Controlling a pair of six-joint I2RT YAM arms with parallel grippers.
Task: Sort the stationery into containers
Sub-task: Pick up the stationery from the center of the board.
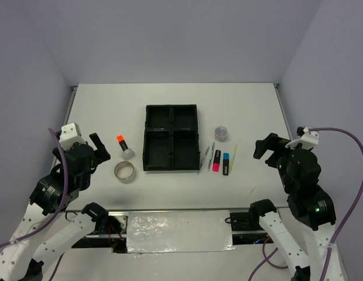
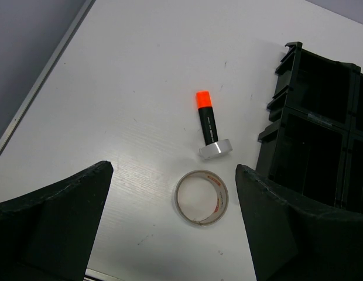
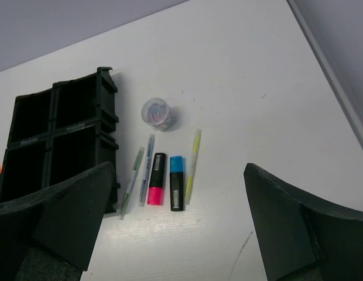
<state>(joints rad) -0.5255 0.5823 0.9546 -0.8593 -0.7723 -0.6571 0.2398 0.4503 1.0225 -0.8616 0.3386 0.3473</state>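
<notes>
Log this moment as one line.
left gripper: open, empty | right gripper: open, empty | tray: all four compartments empty | stationery: all on table

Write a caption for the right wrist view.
Open right gripper facing silver pens, pink highlighter, blue highlighter and clear tub beside the black tray.

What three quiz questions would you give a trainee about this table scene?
1. True or false: the black tray already holds stationery.
2. Seen from the top camera, the tape ring lies: A inside the tray, B left of it, C right of it.
3. Fill in: the left gripper and right gripper both stand ___.
Key: 1 false; 2 B; 3 open.
</notes>
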